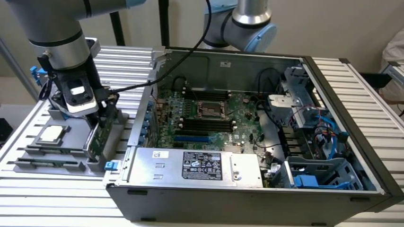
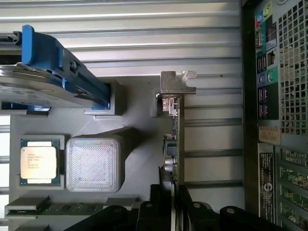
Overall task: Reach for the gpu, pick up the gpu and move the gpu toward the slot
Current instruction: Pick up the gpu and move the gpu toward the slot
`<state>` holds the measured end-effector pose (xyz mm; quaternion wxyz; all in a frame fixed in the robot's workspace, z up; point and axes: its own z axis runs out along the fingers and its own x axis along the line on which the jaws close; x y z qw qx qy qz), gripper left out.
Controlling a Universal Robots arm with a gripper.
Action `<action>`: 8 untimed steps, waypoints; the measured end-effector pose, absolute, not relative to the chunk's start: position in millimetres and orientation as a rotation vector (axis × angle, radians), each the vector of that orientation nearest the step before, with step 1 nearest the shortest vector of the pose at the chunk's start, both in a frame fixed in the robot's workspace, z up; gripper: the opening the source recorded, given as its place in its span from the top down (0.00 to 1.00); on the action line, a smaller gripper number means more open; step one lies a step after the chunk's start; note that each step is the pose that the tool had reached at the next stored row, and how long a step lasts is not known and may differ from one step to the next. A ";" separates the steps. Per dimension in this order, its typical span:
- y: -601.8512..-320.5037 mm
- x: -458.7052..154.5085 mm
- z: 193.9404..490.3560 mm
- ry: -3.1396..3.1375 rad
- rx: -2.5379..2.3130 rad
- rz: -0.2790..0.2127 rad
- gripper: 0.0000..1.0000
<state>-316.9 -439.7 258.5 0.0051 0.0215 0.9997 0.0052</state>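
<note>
Gripper [image 1: 103,117] [image 2: 172,193] narrow, fingers [image 2: 159,202] pressed on both faces of gpu [image 1: 96,139] [image 2: 173,139]. Gpu upright on edge in slot of grey tray [image 1: 38,163] [image 2: 139,149], silver bracket [image 2: 176,83] at end away from gripper. In exterior view, tray sits on bench [image 1: 57,201] at 9 o'clock from open computer case [image 1: 252,201], just beside its wall. Processor chip [image 1: 50,134] [image 2: 39,161] lies flat in tray at 9 o'clock from gpu. Blue-framed hard drive [image 2: 48,72] rests on same tray.
</note>
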 end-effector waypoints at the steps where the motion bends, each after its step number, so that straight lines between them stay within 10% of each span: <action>1: -439.7 -316.8 261.1 3.131 0.067 0.017 0.74; 8: -440.6 -316.4 290.0 3.134 0.067 0.017 0.74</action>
